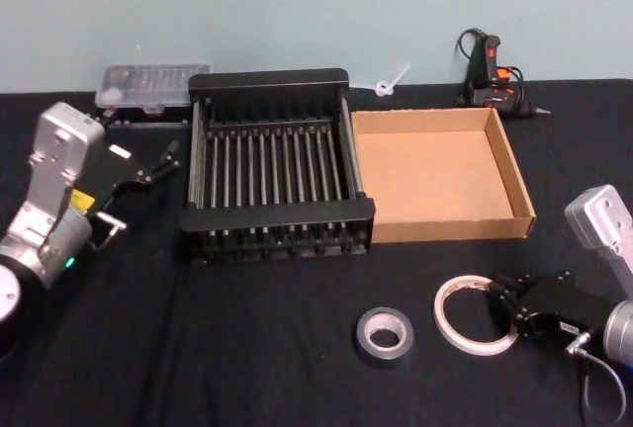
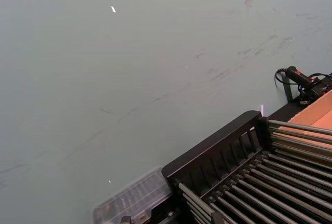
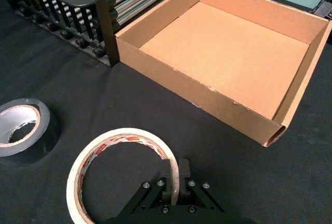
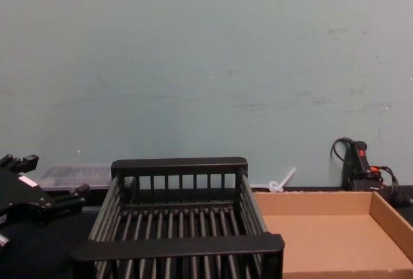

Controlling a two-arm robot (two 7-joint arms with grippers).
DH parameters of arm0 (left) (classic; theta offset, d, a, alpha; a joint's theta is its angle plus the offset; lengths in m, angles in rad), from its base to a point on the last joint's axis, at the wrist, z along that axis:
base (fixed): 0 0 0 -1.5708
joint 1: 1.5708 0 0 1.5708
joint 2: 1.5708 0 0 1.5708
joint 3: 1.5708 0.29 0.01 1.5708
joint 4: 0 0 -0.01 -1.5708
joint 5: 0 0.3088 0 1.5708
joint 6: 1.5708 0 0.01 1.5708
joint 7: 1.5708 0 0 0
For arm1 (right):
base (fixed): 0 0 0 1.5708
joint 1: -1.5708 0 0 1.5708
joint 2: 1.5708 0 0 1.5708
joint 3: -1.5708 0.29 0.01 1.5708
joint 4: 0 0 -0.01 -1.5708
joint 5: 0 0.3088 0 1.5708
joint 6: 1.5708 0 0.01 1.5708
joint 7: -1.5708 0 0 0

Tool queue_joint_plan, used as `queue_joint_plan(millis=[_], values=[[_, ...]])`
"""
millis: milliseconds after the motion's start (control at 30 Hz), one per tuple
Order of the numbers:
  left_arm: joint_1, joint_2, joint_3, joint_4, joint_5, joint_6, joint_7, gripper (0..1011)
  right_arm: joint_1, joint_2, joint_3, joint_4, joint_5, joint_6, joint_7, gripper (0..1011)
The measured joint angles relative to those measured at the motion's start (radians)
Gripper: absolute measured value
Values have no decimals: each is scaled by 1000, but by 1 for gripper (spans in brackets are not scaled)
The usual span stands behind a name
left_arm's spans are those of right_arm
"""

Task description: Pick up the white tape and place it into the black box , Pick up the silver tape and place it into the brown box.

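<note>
Down at the near right of the worktop point(image 1: 257, 368), the right pincer point(image 1: 502, 300) is sitting low on the black cloth with its fingers straddling the rim of the white tape point(image 1: 473, 314). From the right wrist view, one finger point(image 3: 167, 175) is standing inside the ring and the other point(image 3: 183, 175) outside, closed on the thin wall, while the roll is lying flat on the cloth, red print showing along its inner face.

Just beside it, towards the robot's left and apart from it, the silver tape point(image 1: 385, 334) is lying flat too, hollow centre up. Neither roll is touching a box.

Farther back, the brown box point(image 1: 514, 175) is sitting open with bare cardboard inside, and its left wall is pressing up against the black box point(image 1: 277, 215), whose ribbed bottom is carrying nothing.

Over on the left side, the left pincer point(image 1: 163, 162) is hanging just beside the black box's left wall with its fingers apart and nothing between them, well away from both tapes.

Left of the black box's far left corner, a clear plastic case point(image 1: 153, 85) is resting near the wall. A white zip tie point(image 1: 389, 82) is lying at the back edge between the boxes, and a black tool with an orange trigger point(image 1: 490, 73) is standing behind the brown box's far right corner.
</note>
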Motion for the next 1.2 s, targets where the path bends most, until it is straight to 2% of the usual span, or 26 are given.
queue_joint_plan(millis=[133, 267, 700, 933, 1200], values=[[0, 0, 0, 0, 0, 0, 0, 1001, 0, 0, 0, 0, 0, -1, 0, 93], [0, 0, 0, 0, 0, 0, 0, 1001, -7, 8, -1, -12, -11, -27, 1, 93], [0, 0, 0, 0, 0, 0, 0, 1001, -16, 0, 31, -76, 1, -75, 1, 93], [0, 0, 0, 0, 0, 0, 0, 1001, 31, -32, 29, -74, -6, -98, -17, 92], [0, 0, 0, 0, 0, 0, 0, 1001, 124, -96, -8, -20, -38, -127, -28, 93]])
